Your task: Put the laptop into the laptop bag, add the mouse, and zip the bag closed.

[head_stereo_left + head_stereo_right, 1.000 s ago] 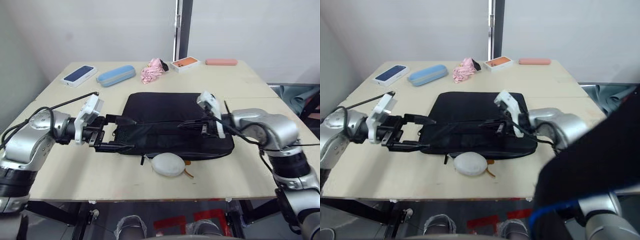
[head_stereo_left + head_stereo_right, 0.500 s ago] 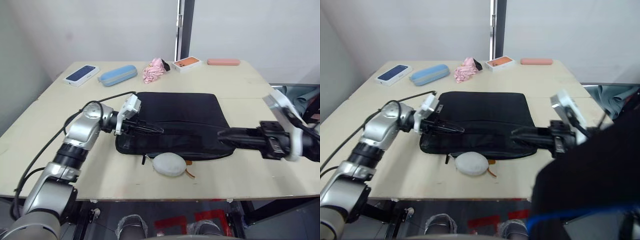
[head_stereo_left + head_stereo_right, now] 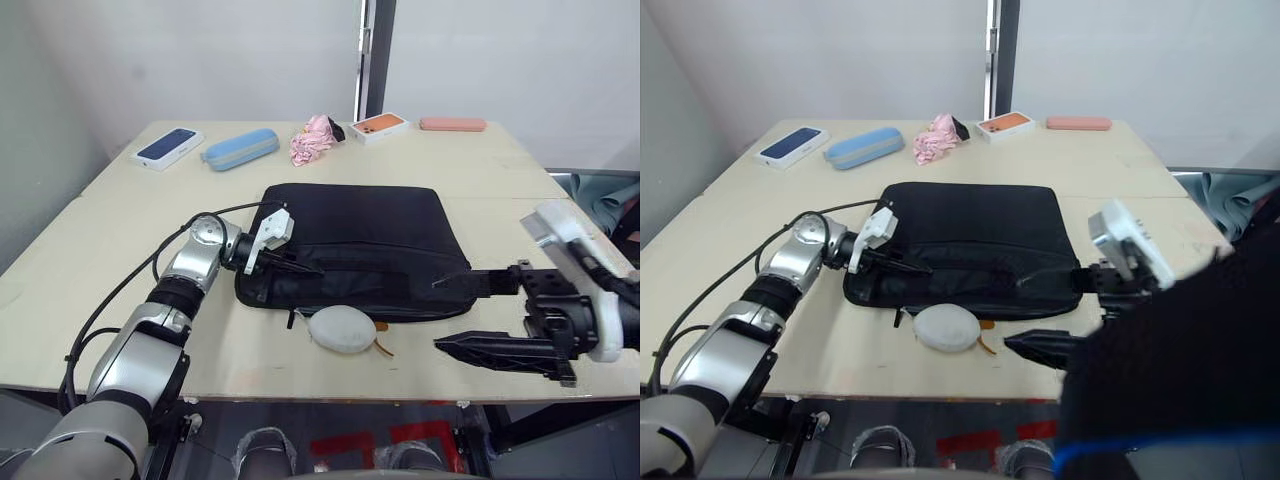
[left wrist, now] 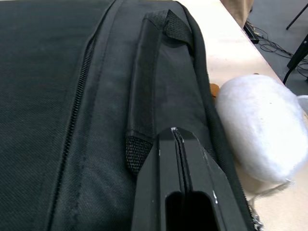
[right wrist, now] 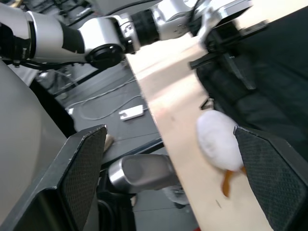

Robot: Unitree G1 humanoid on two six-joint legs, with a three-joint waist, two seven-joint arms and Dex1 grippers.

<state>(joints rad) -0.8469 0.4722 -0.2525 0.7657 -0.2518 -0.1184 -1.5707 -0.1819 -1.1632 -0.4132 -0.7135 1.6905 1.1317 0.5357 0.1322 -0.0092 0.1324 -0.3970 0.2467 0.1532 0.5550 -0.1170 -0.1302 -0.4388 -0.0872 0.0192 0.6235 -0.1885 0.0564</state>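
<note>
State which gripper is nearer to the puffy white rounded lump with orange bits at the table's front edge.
Left. The left gripper rests shut on the black fabric laptop bag, just behind the puffy white lump. The right gripper hangs open farther off, to the lump's right.

Black laptop bag point(image 3: 360, 235), puffy white lump point(image 3: 340, 329) with orange bits, pale beige table point(image 3: 120, 250).

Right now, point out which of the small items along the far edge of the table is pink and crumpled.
The pink cloth, bunched up between the blue case and the orange phone box. The others are flat, hard-edged items.
</note>
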